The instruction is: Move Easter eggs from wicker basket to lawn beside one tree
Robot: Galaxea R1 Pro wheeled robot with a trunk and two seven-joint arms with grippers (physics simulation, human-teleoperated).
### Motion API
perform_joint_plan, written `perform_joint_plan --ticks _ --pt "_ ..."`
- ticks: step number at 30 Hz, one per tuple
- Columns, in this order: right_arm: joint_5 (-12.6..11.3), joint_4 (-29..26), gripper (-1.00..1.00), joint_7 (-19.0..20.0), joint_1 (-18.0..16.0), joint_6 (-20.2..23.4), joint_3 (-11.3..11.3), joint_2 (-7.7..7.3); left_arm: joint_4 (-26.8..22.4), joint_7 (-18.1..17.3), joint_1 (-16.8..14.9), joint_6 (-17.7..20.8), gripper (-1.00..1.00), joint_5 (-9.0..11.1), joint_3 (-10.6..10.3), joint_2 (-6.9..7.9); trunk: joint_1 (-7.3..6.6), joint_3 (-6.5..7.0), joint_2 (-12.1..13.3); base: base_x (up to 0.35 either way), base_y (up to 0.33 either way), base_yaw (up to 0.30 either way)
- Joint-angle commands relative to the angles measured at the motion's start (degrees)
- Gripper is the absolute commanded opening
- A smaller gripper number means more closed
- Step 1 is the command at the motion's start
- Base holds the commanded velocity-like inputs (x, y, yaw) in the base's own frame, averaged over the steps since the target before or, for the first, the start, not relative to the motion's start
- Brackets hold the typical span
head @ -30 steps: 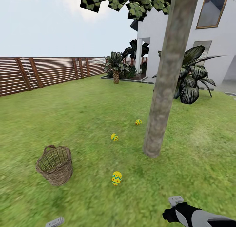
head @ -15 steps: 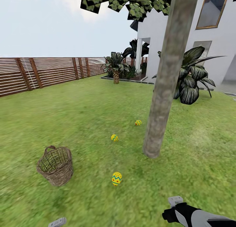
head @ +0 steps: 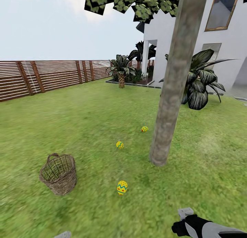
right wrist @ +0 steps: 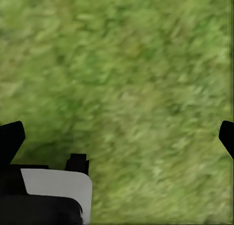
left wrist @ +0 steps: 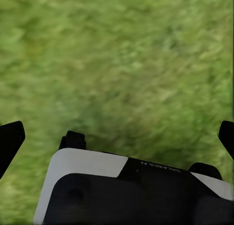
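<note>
Three yellow Easter eggs lie on the lawn [head: 85,111] in the head view: the nearest egg [head: 122,187] right of the wicker basket [head: 58,178], a second egg [head: 119,144] farther off, and a third egg [head: 144,129] close to the tree [head: 169,94]. The basket stands upright, and no egg shows inside it. My right arm [head: 202,227] reaches in at the lower right edge, well short of the nearest egg. Both wrist views look down on grass. The left gripper [left wrist: 118,137] and the right gripper [right wrist: 119,137] are open with nothing between their fingers.
A brown slatted fence [head: 41,76] bounds the garden at the left and back. The white house [head: 226,52] stands behind the tree, with a big-leaved plant [head: 200,83] at its foot and a short palm-like plant [head: 121,70] by the porch.
The whole view has shifted very slightly. Both arms have sunk a little toward the bottom edge of the head view. The eggs and basket have stayed put.
</note>
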Motion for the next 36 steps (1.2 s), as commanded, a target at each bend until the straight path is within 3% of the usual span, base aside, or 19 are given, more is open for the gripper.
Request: perform_joint_plan --ticks 1,8,11,13,15,18,26,36 --pt "0.6 0.1 1.00 -0.2 0.4 0.1 0.3 -0.08 0.2 -0.2 -0.1 0.6 1.00 0.6 0.2 -0.09 -0.21 0.11 0.3 0.000 0.000 0.000" --pt "0.5 0.1 1.00 -2.1 3.7 -0.1 0.3 -0.12 0.2 -0.2 0.0 3.9 1.00 0.6 0.1 0.26 -1.75 1.36 3.2 0.000 0.000 0.000" --pt "0.1 0.1 1.00 -7.1 4.5 -0.4 0.3 0.17 0.2 1.0 0.5 4.3 1.00 0.6 0.1 0.71 -2.41 1.90 4.4 0.000 0.000 0.000" --pt "0.0 0.1 1.00 -8.7 5.0 -0.6 0.3 0.31 0.2 3.7 0.5 4.2 1.00 0.6 0.1 0.98 -2.85 2.26 5.2 0.000 0.000 0.000" --pt "-0.1 0.1 1.00 -10.0 5.6 -0.8 0.3 0.49 0.2 11.7 0.6 3.5 1.00 0.7 0.1 1.30 -3.29 2.62 6.0 0.000 0.000 0.000" --pt "-0.1 0.1 1.00 -10.2 6.0 -0.8 0.2 0.47 0.2 16.1 0.7 2.2 1.00 0.9 0.1 1.32 -3.95 3.16 7.2 0.000 0.000 0.000" --pt "-0.2 0.1 1.00 -10.0 7.4 -0.9 0.2 0.42 0.2 17.1 0.7 2.0 1.00 0.9 0.2 1.05 -5.70 4.59 10.4 0.000 0.000 0.000" --pt "-0.3 0.1 1.00 -9.8 7.7 -0.9 0.2 0.43 0.2 14.9 1.5 1.9 1.00 0.9 0.2 1.15 -7.90 6.39 14.4 0.000 0.000 0.000"
